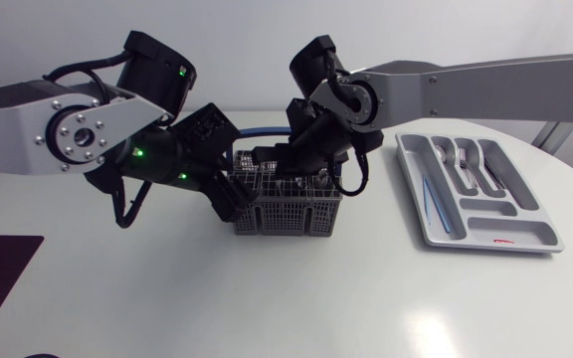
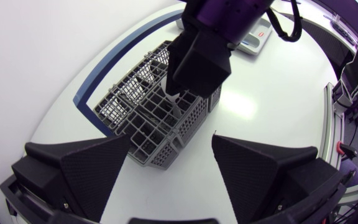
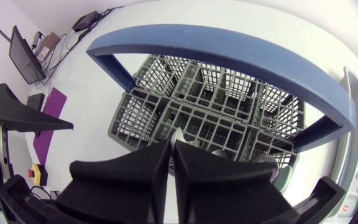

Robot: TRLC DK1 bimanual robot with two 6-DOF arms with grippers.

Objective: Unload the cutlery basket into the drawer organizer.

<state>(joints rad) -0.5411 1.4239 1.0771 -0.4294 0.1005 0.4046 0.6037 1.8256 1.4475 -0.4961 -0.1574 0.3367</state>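
**While the right pincer [image 3: 171, 144] nips a piece in the cutlery basket [image 1: 286, 211], the left pincer [image 2: 171, 140] waits wide**

Because the basket's blue handle [image 3: 229, 43] arches over its cells, the right arm comes down beside that arch and drops its pincer straight into a cell near the basket's middle. Its fingers stand narrow, almost together, with a slim silver cutlery piece [image 3: 178, 134] pinched between them from both sides. Only the tip shows, so I cannot tell whether it is a fork, knife or spoon. A grip from above suits the job, I judge, since the piece can leave the tall cell only by rising straight up.

The left pincer hovers well above the table at the basket's end away from the drawer organizer [image 1: 510, 231]. Its fingers are spread wide with the basket's corner ahead of and between them, and they hold nothing. Whether either finger touches the mesh I cannot tell. Placed so, it looks ready to steady the light basket should the piece snag.

The basket stands upright near the middle of the white bench [image 1: 267, 298]. The organizer lies well apart on the right arm's side. Several silver pieces [image 1: 471, 164] lie in its long compartments, and a blue-handled piece [image 1: 434, 194] lies in the slot nearest the basket.
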